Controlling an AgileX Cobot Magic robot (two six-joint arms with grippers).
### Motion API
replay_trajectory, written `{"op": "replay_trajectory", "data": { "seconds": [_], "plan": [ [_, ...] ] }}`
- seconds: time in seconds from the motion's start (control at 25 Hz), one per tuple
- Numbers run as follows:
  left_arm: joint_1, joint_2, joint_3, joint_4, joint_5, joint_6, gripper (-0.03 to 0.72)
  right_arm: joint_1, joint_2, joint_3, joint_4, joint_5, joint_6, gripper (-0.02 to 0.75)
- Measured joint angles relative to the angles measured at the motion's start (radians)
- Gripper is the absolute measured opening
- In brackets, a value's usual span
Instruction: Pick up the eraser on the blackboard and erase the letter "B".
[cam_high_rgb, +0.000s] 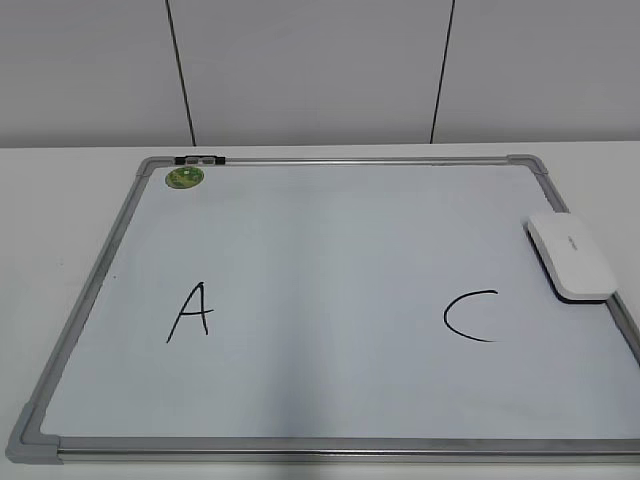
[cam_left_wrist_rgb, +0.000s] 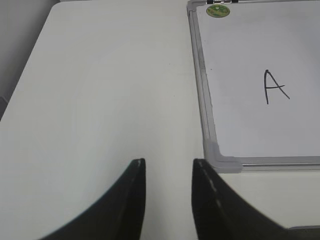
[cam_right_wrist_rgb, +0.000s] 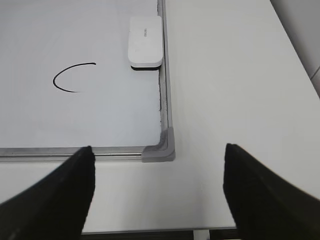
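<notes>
White laminate worktop (cam_left_wrist_rgb: 100, 100) carries the blackboard (cam_high_rgb: 330, 447), which lies flat and fills most of the surface, its far edge close to the back edge of the table and its near edge running along the front. Lying flat like this, it lets an arm press straight down on it while wiping. Between the black "A" (cam_high_rgb: 190, 312) on the left and the black "C" (cam_high_rgb: 470, 316) on the right, the middle of the board is bare; I can make out no letter "B" there, so to my eye the wiping looks finished. Over by the right-hand frame sits the eraser (cam_high_rgb: 569, 255), dark pad down, touching or just inside the rail and beyond the "C", a spot clear of the writing. A round green sticker (cam_high_rgb: 184, 178) marks the far left corner.

Both arms hang back near the front edge. Right gripper (cam_right_wrist_rgb: 157, 172) is spread wide with nothing between its fingers, off the board's near right corner. Left gripper (cam_left_wrist_rgb: 167, 187) is parted more narrowly, also empty, over bare table beside the near left corner
</notes>
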Motion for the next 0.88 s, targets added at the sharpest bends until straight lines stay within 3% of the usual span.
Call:
{"op": "replay_trajectory", "data": {
  "seconds": [0.88],
  "plan": [
    [0.000, 0.000, 0.000, 0.000, 0.000, 0.000, 0.241, 0.000, -0.002, 0.000, 0.000, 0.000, 0.000, 0.592]
  ]
}}
